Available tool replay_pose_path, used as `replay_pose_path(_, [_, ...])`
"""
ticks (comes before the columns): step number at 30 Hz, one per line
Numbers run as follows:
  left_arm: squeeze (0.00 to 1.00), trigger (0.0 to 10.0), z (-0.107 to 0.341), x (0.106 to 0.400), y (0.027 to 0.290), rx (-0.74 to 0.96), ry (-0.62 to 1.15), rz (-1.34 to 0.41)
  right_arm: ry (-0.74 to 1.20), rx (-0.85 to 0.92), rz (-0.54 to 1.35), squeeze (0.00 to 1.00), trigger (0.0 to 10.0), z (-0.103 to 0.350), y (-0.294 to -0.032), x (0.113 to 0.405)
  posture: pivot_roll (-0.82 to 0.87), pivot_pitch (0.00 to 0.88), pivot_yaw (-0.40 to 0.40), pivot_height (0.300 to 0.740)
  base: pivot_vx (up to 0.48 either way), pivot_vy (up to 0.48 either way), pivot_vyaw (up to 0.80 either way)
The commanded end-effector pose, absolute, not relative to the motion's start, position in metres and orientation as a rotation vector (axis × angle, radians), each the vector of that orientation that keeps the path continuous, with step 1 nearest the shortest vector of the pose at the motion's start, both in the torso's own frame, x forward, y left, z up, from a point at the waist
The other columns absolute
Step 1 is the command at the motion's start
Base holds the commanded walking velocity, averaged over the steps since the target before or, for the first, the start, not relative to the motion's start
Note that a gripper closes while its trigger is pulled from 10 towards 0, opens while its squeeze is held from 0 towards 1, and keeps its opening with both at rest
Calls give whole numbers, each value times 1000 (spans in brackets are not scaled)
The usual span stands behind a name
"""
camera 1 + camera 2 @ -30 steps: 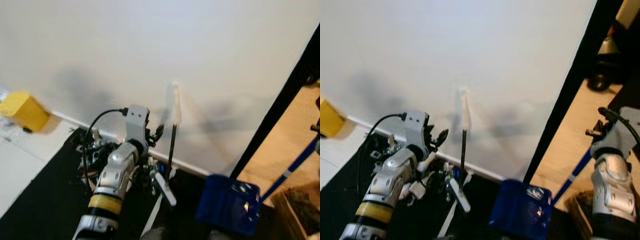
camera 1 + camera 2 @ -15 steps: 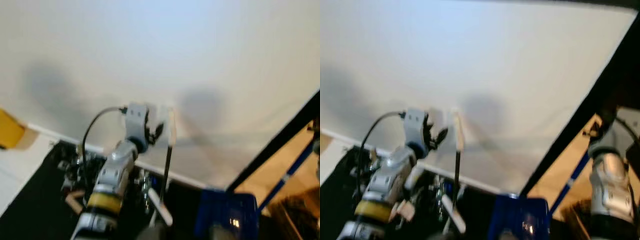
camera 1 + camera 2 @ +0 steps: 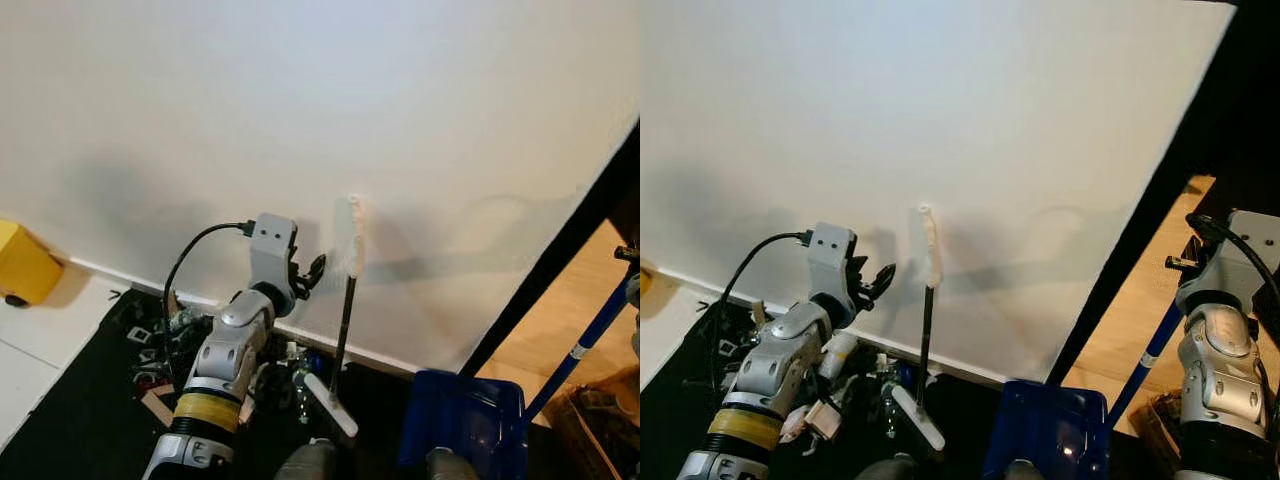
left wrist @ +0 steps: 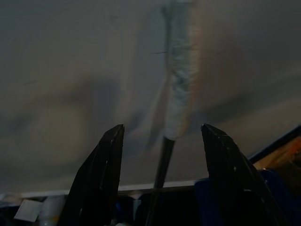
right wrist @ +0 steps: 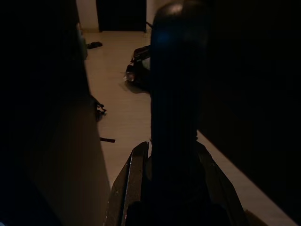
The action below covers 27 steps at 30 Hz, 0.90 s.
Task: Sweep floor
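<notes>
Debris lies in a jumbled heap (image 3: 175, 335) on the black floor mat (image 3: 80, 420) at the foot of the white wall (image 3: 300, 120): we make out small white, tan and dark scraps and a black cable, but cannot name the single pieces. We see a blue plastic dustpan (image 3: 462, 420) with a long blue handle (image 3: 585, 340) standing on the floor to the right; its pan looks bare apart from a small bright glint. The handle rises toward our right arm, and in the right wrist view our right claw (image 5: 171, 155) is closed around that dark blue handle.

Between the heap and the dustpan stands a broom with a thin black shaft and a pale wrapped grip (image 3: 350, 270), leaning upright against the wall, its white head (image 3: 331, 405) on the floor by the white baseboard (image 3: 380, 355). Our left claw (image 3: 308, 272) is raised just beside the broom's grip, short of touching it. In the left wrist view its two black fingers (image 4: 101, 179) are spread apart with the pale grip framed between them, nothing held.

A yellow boxy object (image 3: 25, 268) sits on the pale floor far to the left against the wall. A black door frame (image 3: 560, 260) runs diagonally on the right, with tan wooden flooring (image 3: 560, 320) beyond it.
</notes>
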<state>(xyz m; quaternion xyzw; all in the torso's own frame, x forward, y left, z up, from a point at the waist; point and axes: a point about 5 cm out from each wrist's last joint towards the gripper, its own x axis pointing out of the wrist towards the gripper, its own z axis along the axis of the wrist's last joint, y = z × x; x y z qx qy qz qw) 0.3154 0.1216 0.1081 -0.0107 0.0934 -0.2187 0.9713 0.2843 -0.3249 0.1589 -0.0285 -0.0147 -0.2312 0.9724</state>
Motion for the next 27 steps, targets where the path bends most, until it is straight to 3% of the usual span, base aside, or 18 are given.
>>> replay_pose_path(1, [0,10000,106,315,124,-10,198,-439,-69,-56,-483,0,10000,165,-327,283,16,96,85,740,0,0,0])
replay_pose_path(11, [0,10000,103,315,126,-13,202,-424,-213,-112,-527,0,10000,191,-338,279,13,100,88,740,287,-303,0])
replay_pose_path(21, [0,10000,102,315,126,-15,207,-415,-317,-39,-310,0,10000,207,-309,289,12,105,89,740,399,-207,0])
replay_pose_path(27, [0,10000,99,315,128,-20,219,-393,-321,-44,-298,0,10000,209,-308,291,15,107,85,740,0,0,0])
